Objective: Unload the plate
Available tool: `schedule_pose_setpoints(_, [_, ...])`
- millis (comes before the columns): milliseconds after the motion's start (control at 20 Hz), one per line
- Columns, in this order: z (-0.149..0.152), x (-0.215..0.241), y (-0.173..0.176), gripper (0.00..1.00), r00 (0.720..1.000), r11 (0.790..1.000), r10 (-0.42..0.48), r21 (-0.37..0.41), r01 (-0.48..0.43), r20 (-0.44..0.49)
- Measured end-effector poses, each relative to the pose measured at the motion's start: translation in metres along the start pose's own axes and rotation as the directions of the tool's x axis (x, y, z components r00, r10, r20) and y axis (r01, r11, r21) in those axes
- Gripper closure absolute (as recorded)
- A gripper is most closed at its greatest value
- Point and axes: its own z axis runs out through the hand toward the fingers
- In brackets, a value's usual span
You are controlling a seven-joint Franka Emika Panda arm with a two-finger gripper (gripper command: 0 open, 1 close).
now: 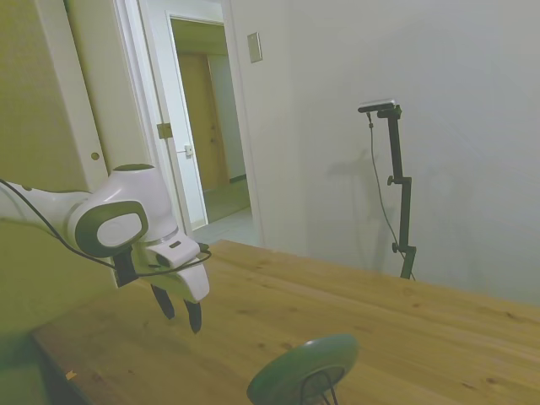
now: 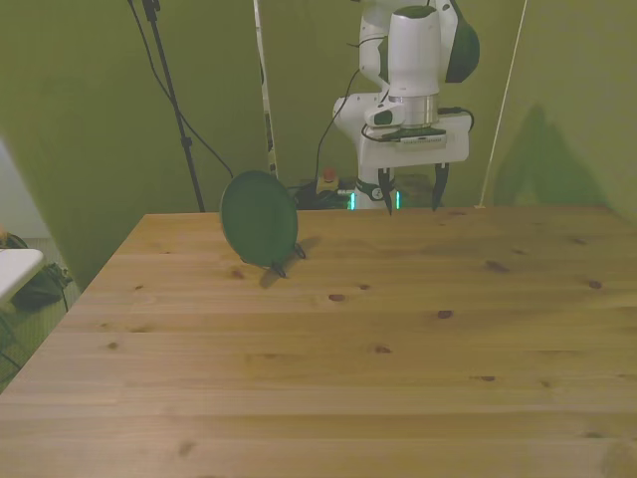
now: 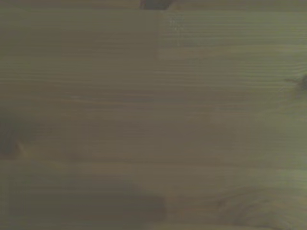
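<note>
A: Near edge of the desk point(image 2: 328, 398) first. What is on it?

B: Bare pine boards with dark knots, as seen in the front view. The wrist view shows only blurred wood grain point(image 3: 153, 115), with a dim shadow patch in one corner.

A: Further back, the plate?

B: The plate point(image 2: 259, 218) is dark green, round and matte. It stands on edge, nearly upright, leaning back slightly in a thin black wire rack point(image 2: 283, 261). The rack's feet rest on the desk, toward the far edge and on the front view's left. In the side view the plate point(image 1: 302, 368) sits at the lower edge of the picture, tilted, with the rack's wire loops point(image 1: 322, 386) showing in front of its lower part.

A: Anything else held in the rack, or on the plate?

B: I see one item in the rack, the plate. Its face looks plain.

A: And the tool?

B: The tool point(image 2: 410, 200) hangs above the far edge of the desk, pointing down, on the front view's right of the plate and well apart from it. Its two dark fingers point(image 2: 385, 195) are spread with a clear gap and grip nothing. The side view agrees: the tool point(image 1: 179, 309) is off the wood, short of the plate, with both fingertips free.

A: Behind that?

B: White arm point(image 1: 110, 221), cabling and a plain wall. An open doorway point(image 1: 211, 126) shows in the side view.
</note>
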Motion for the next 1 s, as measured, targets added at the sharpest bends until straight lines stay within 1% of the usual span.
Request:
schedule_pose_setpoints(150, [-0.003, 0.004, 0.002, 0.00, 1.000, 1.000, 0.010, 0.004, -0.010, -0.006])
schedule_pose_setpoints(300, [-0.037, 0.024, 0.009, 0.00, 0.995, 0.998, 0.065, 0.012, -0.064, -0.074])
schedule_pose_setpoints(450, [-0.074, 0.039, 0.019, 0.00, 0.979, 0.990, 0.144, 0.012, -0.144, -0.143])
schedule_pose_setpoints(600, [-0.104, 0.052, 0.035, 0.00, 0.958, 0.973, 0.227, 0.006, -0.230, -0.173])
schedule_pose_setpoints(750, [-0.126, 0.072, 0.062, 0.00, 0.935, 0.948, 0.307, -0.025, -0.316, -0.179])
schedule_pose_setpoints(900, [-0.143, 0.094, 0.089, 0.00, 0.915, 0.923, 0.368, -0.056, -0.382, -0.165])
schedule_pose_setpoints(1000, [-0.149, 0.110, 0.100, 0.00, 0.906, 0.910, 0.392, -0.080, -0.408, -0.160])
